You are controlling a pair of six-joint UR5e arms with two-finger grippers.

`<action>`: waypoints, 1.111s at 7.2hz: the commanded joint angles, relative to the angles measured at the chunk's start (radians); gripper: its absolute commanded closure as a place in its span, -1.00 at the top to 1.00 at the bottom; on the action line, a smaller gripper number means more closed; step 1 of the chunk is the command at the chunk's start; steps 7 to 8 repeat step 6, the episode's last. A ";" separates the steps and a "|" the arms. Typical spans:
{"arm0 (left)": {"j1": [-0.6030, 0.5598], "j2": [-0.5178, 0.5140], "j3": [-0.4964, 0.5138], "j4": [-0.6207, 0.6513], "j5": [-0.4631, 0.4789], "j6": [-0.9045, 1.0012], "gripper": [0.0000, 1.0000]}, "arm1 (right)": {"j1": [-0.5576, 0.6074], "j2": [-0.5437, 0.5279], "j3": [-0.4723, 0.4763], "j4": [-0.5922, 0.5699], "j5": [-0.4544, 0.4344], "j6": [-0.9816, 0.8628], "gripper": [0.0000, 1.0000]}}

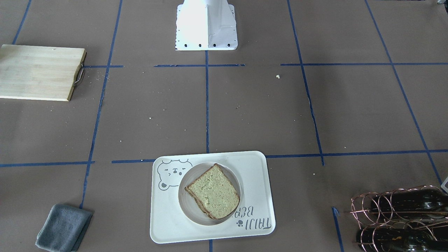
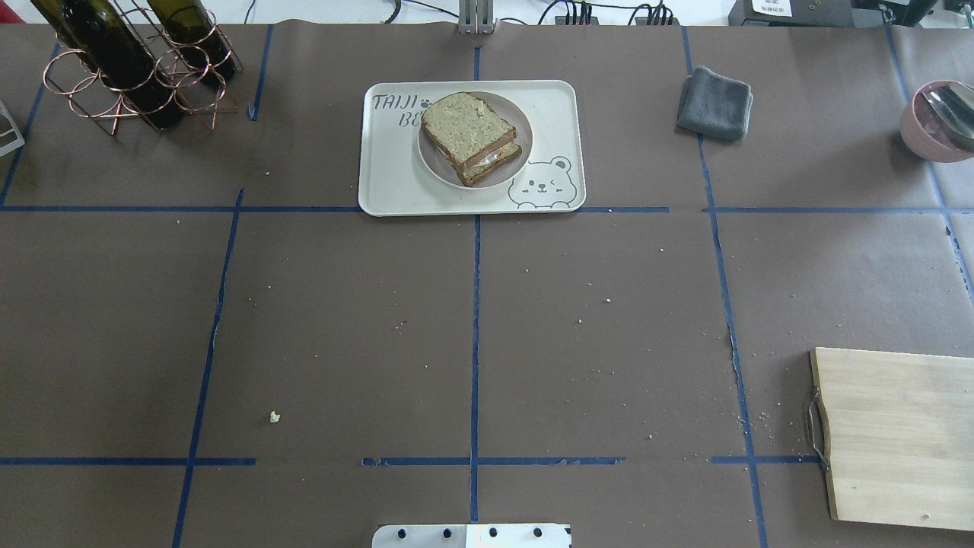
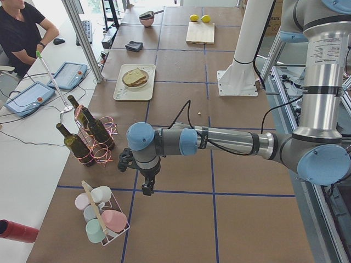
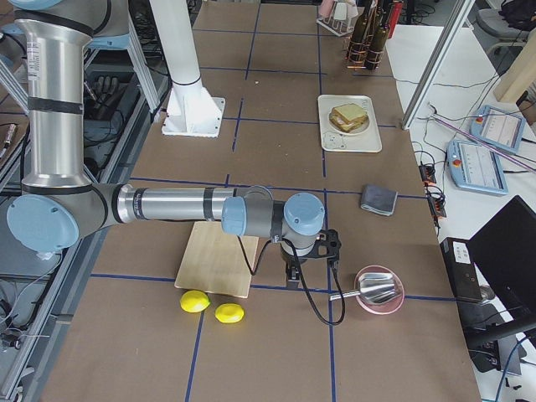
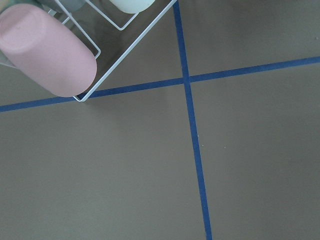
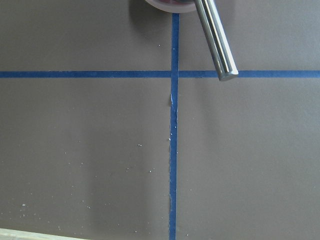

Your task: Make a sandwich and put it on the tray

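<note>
The sandwich [image 1: 213, 192], two greenish-tan slices with dark crust and a bit of white egg showing between them [image 2: 470, 137], lies on a small round white plate [image 2: 441, 164]. The plate stands on the cream tray [image 2: 388, 183] with the bear drawing, at the far middle of the table [image 1: 168, 224]. My left gripper [image 3: 147, 189] hangs high over the table by the cup rack, far from the tray. My right gripper [image 4: 293, 272] hangs well above the table between the cutting board and the pink bowl. Both show only in the side views, so I cannot tell whether they are open or shut.
A wooden cutting board [image 2: 898, 434] lies on my right, with two lemons [image 4: 194, 301] beyond it. There is a grey cloth [image 2: 714, 103], a pink bowl with a metal utensil [image 2: 936, 122], a copper rack of wine bottles [image 2: 129, 68] and a wire rack of cups [image 3: 101, 219].
</note>
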 commanded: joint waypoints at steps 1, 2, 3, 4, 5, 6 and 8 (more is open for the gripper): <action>-0.002 0.000 0.000 0.000 0.000 0.000 1.00 | 0.001 0.000 0.001 0.000 0.000 -0.001 1.00; -0.002 -0.002 0.000 0.000 0.000 0.000 1.00 | 0.001 0.000 0.001 0.000 0.000 -0.001 1.00; 0.000 -0.002 0.000 0.000 0.000 0.000 1.00 | 0.001 0.000 0.001 0.000 0.000 -0.001 1.00; -0.002 -0.002 0.000 0.000 0.000 0.000 1.00 | 0.001 0.000 0.001 0.000 0.000 -0.001 1.00; -0.002 -0.002 0.000 0.000 0.000 0.000 1.00 | -0.001 0.005 0.001 0.000 0.000 -0.001 1.00; -0.002 -0.002 0.000 0.000 0.000 0.000 1.00 | -0.001 0.008 0.001 0.000 0.000 -0.001 1.00; -0.002 -0.002 0.000 0.000 0.000 0.000 1.00 | -0.001 0.008 0.001 0.000 0.000 -0.001 1.00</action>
